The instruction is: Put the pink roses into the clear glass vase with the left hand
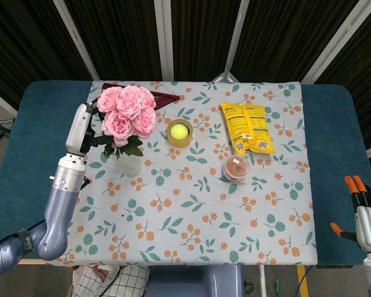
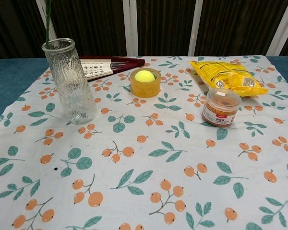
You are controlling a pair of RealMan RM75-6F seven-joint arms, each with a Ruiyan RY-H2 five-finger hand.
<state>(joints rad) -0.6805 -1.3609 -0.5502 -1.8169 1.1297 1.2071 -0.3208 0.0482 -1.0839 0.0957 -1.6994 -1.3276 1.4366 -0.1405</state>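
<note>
My left hand [image 1: 83, 127] holds a bunch of pink roses [image 1: 128, 111] by its stems, over the left side of the table. The blooms hang directly above the clear glass vase [image 1: 128, 163] and hide its mouth in the head view. In the chest view the ribbed vase [image 2: 71, 81] stands upright, and a green stem [image 2: 48, 19] comes down from the top edge to the left part of its rim. I cannot tell whether the stem tip is inside. My right hand [image 1: 366, 208] is low at the table's right front corner, holding nothing, fingers apart.
A tennis ball sits in a yellow tape roll [image 1: 180, 132] right of the vase. A folded red fan [image 2: 110, 64] lies behind the vase. A yellow snack bag [image 1: 247, 127] and a small lidded jar [image 1: 236, 168] are right of centre. The floral cloth [image 1: 191, 223] covers the table.
</note>
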